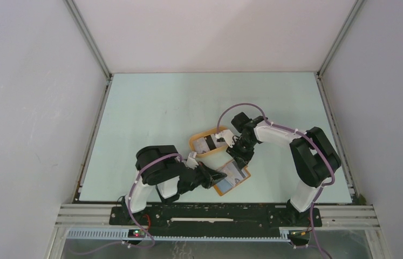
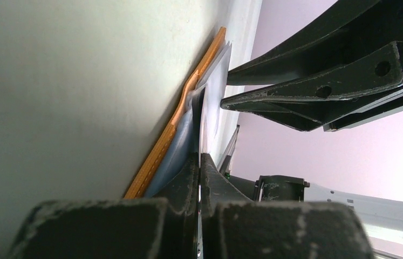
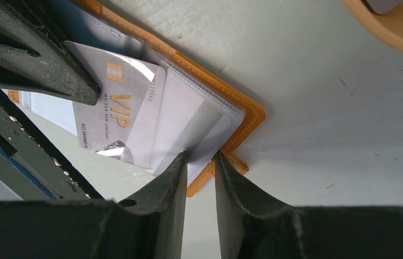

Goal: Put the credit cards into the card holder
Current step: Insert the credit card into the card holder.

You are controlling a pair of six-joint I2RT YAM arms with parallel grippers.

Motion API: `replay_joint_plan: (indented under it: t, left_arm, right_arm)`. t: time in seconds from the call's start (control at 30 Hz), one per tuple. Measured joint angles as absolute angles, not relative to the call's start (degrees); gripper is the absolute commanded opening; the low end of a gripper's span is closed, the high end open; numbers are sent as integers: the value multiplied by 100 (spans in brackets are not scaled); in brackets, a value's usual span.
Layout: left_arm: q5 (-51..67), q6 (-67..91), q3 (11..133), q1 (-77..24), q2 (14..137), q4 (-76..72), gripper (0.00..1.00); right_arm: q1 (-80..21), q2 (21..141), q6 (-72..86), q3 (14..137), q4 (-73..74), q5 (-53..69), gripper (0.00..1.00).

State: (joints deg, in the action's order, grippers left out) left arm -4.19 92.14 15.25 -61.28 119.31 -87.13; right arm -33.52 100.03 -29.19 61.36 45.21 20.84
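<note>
The orange-brown card holder [image 1: 238,184] lies open on the table in front of the arms. Its stitched edge [image 2: 156,156] shows side-on in the left wrist view. My left gripper [image 2: 200,157] is shut on a grey credit card and holds it at one of the holder's clear sleeves. The card [image 3: 110,116] is marked VIP and lies partly under a sleeve. My right gripper [image 3: 199,157] is at the holder's corner [image 3: 253,112], jaws a little apart. More credit cards [image 1: 208,144] lie in the tray.
An oval orange-rimmed tray [image 1: 195,144] stands just behind the card holder, and its rim [image 3: 398,32] shows at the top right of the right wrist view. The two grippers work close together over the holder. The right gripper's fingers [image 2: 318,91] fill the left wrist view's upper right.
</note>
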Motion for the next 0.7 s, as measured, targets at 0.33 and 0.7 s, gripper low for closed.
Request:
replay_joint_plan:
  t: [0.33, 0.7]
  left_arm:
    - [-421, 9183, 1525, -6136, 11937, -8713, 2]
    - [-421, 9102, 1525, -6147, 12003, -8744, 6]
  right_arm:
    - [-3398, 10149, -2923, 6289, 4676, 2086, 31]
    - [-3529, 10254, -2926, 6388, 4770, 2217, 31]
